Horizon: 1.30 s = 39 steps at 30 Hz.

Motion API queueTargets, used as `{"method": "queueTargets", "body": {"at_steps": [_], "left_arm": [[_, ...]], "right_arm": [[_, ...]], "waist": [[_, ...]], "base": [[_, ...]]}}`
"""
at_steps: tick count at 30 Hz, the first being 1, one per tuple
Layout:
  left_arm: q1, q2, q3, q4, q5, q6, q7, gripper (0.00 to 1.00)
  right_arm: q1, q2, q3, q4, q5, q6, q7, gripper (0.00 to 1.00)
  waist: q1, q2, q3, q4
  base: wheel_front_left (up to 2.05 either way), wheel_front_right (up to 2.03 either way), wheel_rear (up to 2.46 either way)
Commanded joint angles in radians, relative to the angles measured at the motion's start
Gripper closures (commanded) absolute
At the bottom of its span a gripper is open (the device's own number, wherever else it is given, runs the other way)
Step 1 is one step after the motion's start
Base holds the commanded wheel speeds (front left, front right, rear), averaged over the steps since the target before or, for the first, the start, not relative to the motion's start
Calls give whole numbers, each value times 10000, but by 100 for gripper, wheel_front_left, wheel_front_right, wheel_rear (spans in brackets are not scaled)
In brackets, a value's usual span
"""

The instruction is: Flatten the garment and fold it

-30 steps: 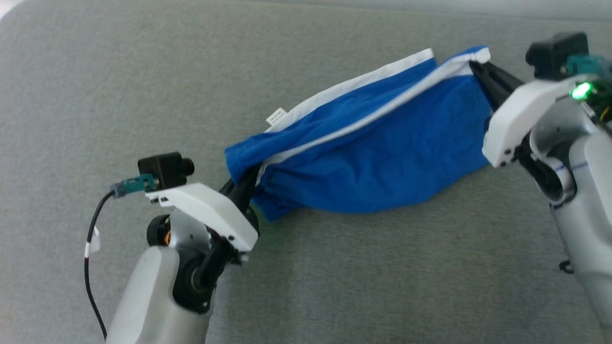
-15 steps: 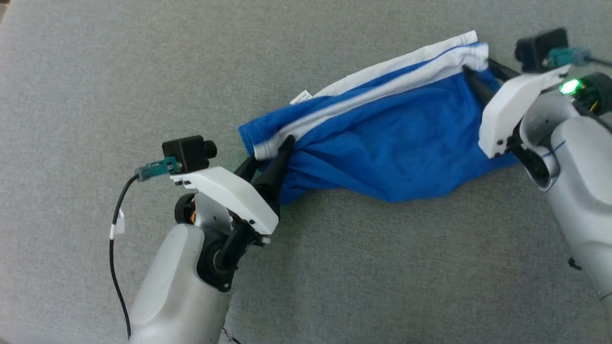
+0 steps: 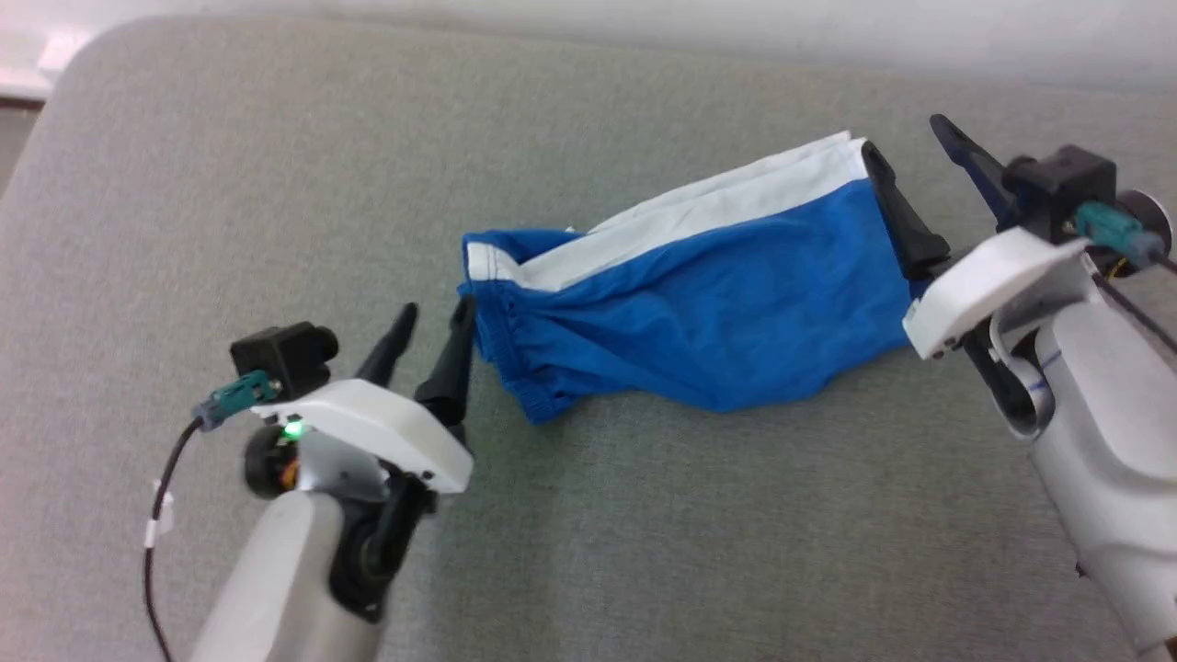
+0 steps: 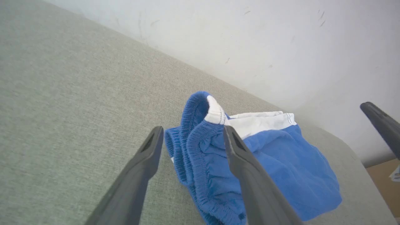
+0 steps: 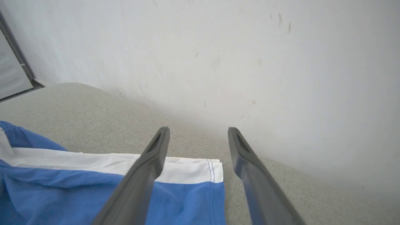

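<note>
The blue shorts (image 3: 726, 313) lie folded along their length on the grey cushion (image 3: 276, 230), white side stripe (image 3: 717, 207) along the far edge. The gathered waistband (image 3: 501, 345) points left, the leg hem (image 5: 215, 184) right. My left gripper (image 3: 434, 314) is open, its fingertips just short of the waistband (image 4: 200, 150) and holding nothing. Open too, my right gripper (image 3: 906, 138) hovers at the hem corner, one finger (image 3: 906, 230) along the hem edge. In the right wrist view its fingers (image 5: 156, 156) straddle the white corner (image 5: 187, 172) without gripping it.
A white wall (image 5: 234, 62) runs close behind the cushion's far edge. The cushion's rounded corner (image 3: 83, 55) is at the far left. A brown box shows past the cushion's right end. Wide grey surface lies in front of the shorts.
Both grippers have let go of the shorts and opened. The shorts dropped from being stretched between them to lying folded on the cushion. The head camera has also shifted.
</note>
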Motion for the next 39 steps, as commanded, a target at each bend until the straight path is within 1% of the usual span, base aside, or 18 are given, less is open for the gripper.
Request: {"method": "queueTargets", "body": {"at_steps": [1,2,4,6,8,11,14,17,20,23,27,28,29,31,33,39], "left_arm": [[113,260,-4,-164,332,195,56,0],[156,507,-70,-342,635,349,162,0],[213,660,-98,-760,592,348,465,0],[251,987,-228,-1000,678,357,1024,0],[223,1299,-448,-1099,680,301,1823,0],[100,1559,-707,-943,357,178,3108,0],[-56,1822,-803,-407,136,197,4104,0],[-258,1946,-827,231,-25,260,4737,0],[-497,1995,-1024,829,-146,172,5384,0],[-704,2006,-1259,1462,-204,96,5960,0],[-819,1838,-1595,2207,-244,-78,6339,1],[-814,1778,-1681,2314,-287,-149,6446,53],[-805,1719,-1749,2382,-341,-222,6530,100],[-792,1686,-1810,2429,-385,-297,6610,100],[-746,1641,-1862,2414,-493,-413,6696,100],[-762,1581,-1860,1661,-345,-478,6067,100]], "right_arm": [[320,57,-164,-290,-160,-11,-74,0],[597,119,-376,-644,-272,-11,-89,0],[1199,239,-785,-1368,-567,-11,-75,0],[1837,371,-1143,-2109,-854,-11,169,0],[2447,452,-1474,-2864,-1074,-11,548,0],[3291,500,-1929,-3914,-1399,-11,1193,0],[3952,589,-2236,-4812,-1607,-11,1704,0],[4438,701,-2412,-5495,-1695,-11,2101,0],[4760,787,-2559,-5948,-1717,-11,2387,0],[4901,858,-2661,-6134,-1634,-11,2751,0],[4830,887,-2614,-6277,-1369,-11,3140,0],[4789,871,-2594,-6290,-1284,-11,3231,0],[4746,817,-2559,-6260,-1222,-11,3392,0],[4683,793,-2524,-6223,-1083,-11,3537,0],[4484,698,-2502,-5964,-852,-11,3956,0],[3365,593,-2201,-4421,161,-11,5652,0]], "waist": [[2,-1,-533,-408],[2,-1,-609,-488],[2,-1,-723,-667],[2,-1,-826,-875],[2,-1,-850,-1046],[2,-1,-817,-1313],[2,-1,-734,-1632],[2,-1,-607,-1926],[2,-1,-482,-2124],[2,-1,-359,-2271],[2,-1,-271,-2373],[2,-1,-262,-2377],[2,-1,-260,-2367],[2,-1,-262,-2348],[2,-1,-276,-2290],[2,-1,-217,-1758]], "base": [[0,0,0],[0,0,0],[0,0,0],[0,0,0],[0,0,0],[0,0,0],[0,0,0],[0,0,0],[0,0,0],[0,0,0],[0,0,0],[0,0,0],[0,0,0],[0,0,0],[0,0,0],[0,0,0]]}}
